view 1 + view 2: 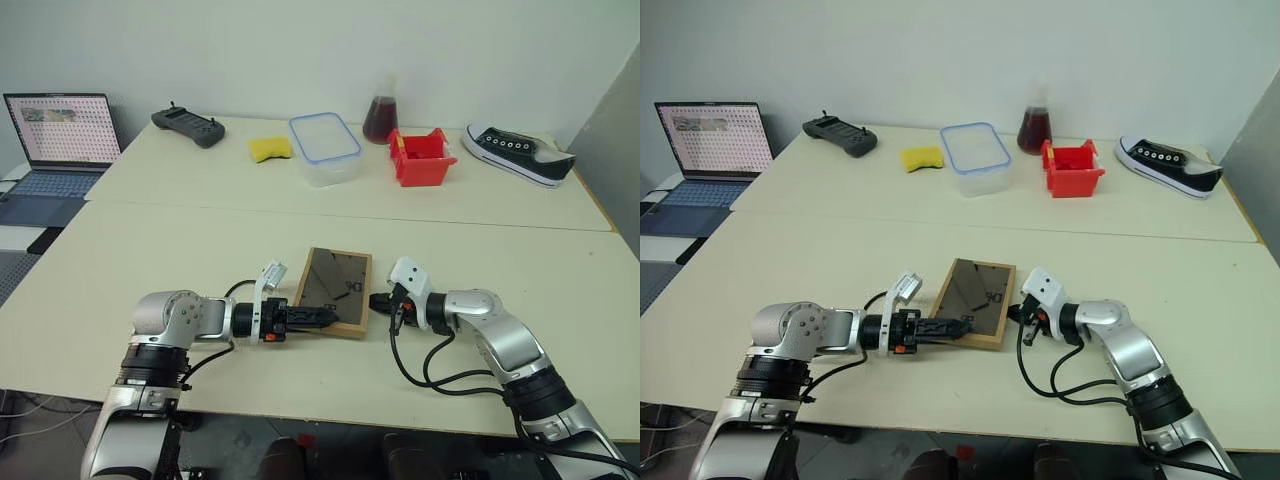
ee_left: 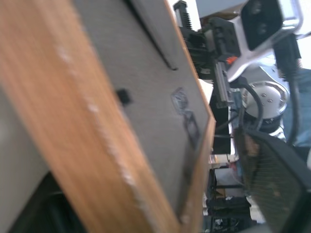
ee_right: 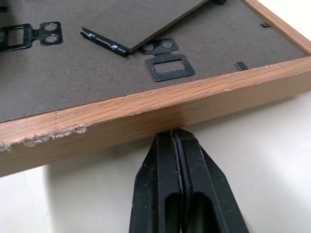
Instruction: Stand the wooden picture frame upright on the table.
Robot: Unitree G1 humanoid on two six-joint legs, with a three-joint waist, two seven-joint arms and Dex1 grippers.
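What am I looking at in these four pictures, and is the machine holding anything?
It is a humanoid robot with two arms. The two wide pictures come from its head, looking down over a table. The two close-ups come from cameras on its wrists.

A frame lies back up on the table between the arms. The left end effector reaches over the frame's near corner. The right end effector is shut, its tips against the frame's side. I cannot tell that either holds it.

Farther back lie a laptop, controller, sponge, plastic box, flask, red bin and shoe.
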